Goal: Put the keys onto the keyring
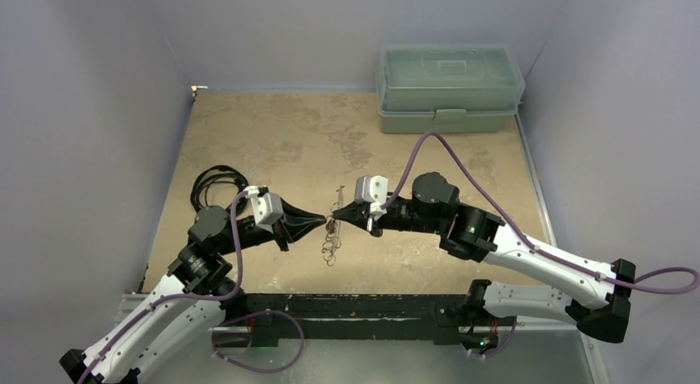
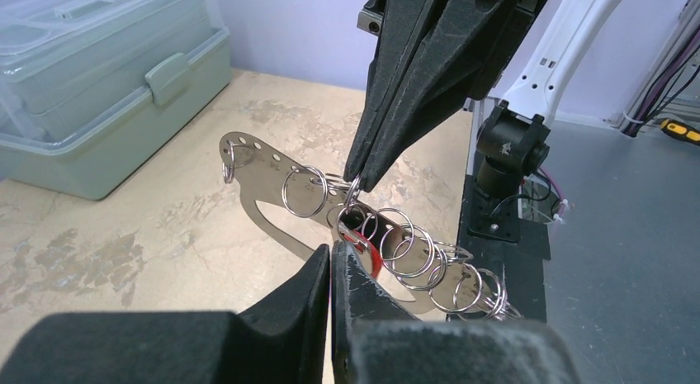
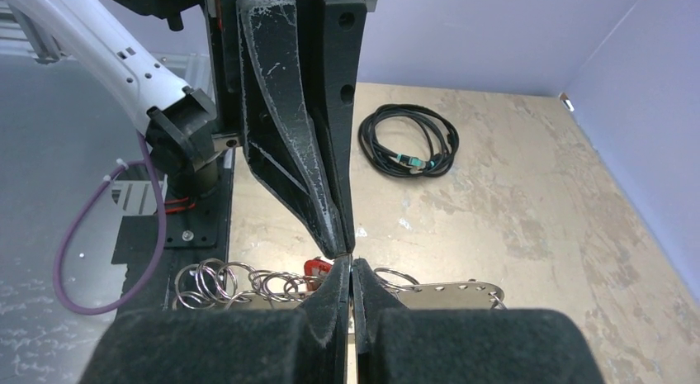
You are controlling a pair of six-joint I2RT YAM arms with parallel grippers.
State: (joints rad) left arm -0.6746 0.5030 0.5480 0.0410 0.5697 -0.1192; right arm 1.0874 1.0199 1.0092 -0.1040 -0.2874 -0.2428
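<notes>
The keyring [image 1: 333, 209] hangs above the table between both grippers: a flat metal plate [image 2: 262, 164] with holes and a chain of wire rings [image 2: 429, 264]. My right gripper [image 1: 335, 215] is shut on one ring, as the left wrist view shows [image 2: 354, 184]. The key's red head [image 2: 369, 250] lies among the rings, right at the tips of my left gripper [image 2: 332, 250], which is nearly shut and seems to pinch the head's edge. In the right wrist view the red head [image 3: 317, 268] shows just left of the meeting fingertips; the key's blade is hidden.
A green lidded plastic box [image 1: 450, 87] stands at the back right. A coiled black cable [image 1: 216, 184] lies at the left beside my left arm. Grey walls close the table on three sides. The arms' black base rail [image 1: 347, 308] runs along the near edge.
</notes>
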